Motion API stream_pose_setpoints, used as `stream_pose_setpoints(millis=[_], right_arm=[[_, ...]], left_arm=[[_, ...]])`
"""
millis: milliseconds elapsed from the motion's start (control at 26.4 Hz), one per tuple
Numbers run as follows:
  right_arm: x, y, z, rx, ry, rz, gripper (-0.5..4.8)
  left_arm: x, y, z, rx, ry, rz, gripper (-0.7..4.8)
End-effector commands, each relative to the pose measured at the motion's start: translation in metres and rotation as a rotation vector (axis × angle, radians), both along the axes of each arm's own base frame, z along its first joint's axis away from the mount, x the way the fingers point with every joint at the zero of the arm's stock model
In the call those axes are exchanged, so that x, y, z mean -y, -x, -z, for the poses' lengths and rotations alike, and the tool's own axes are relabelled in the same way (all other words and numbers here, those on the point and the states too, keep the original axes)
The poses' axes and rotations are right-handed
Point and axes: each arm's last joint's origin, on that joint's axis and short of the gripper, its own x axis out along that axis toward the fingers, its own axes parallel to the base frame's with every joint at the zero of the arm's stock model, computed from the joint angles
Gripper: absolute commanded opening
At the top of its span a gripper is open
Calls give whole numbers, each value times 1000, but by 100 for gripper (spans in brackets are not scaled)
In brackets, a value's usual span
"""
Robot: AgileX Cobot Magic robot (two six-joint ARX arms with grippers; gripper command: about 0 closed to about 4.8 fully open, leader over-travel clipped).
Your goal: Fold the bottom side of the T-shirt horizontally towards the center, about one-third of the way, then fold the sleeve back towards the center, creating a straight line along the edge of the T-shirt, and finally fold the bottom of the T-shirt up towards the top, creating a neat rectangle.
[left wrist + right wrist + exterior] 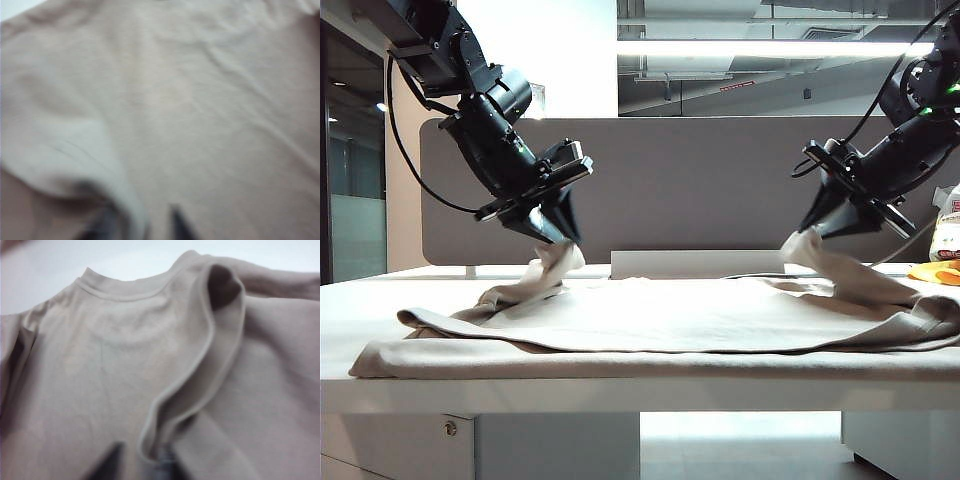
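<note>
both arms lean in from the sides, wrists angled down over the counter (620, 385). left gripper (558, 238) hangs above the t-shirt (650, 320) with a raised fold of cloth between its tips (whether it is clamped or loosening, i cannot tell). right gripper (812, 232) likewise has a lifted fold at its tips, grip unclear, while the rest of the shirt lies spread flat below.

Exterior camera sits low at table edge; wrist cameras close over T-shirt (650, 325)
</note>
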Motion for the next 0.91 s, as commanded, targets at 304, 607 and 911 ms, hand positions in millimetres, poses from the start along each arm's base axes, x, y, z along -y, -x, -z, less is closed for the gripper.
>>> stream_pose_setpoints(millis=[304, 607, 911], right_arm=[[-2, 2, -6, 11, -73, -72, 479], [-13, 6, -7, -50, -210, -165, 479], [-30, 12, -2, -168, -230, -164, 479]], left_arm=[[2, 1, -3, -12, 52, 17, 479], [3, 1, -4, -40, 106, 21, 479], [4, 1, -5, -47, 124, 29, 479]])
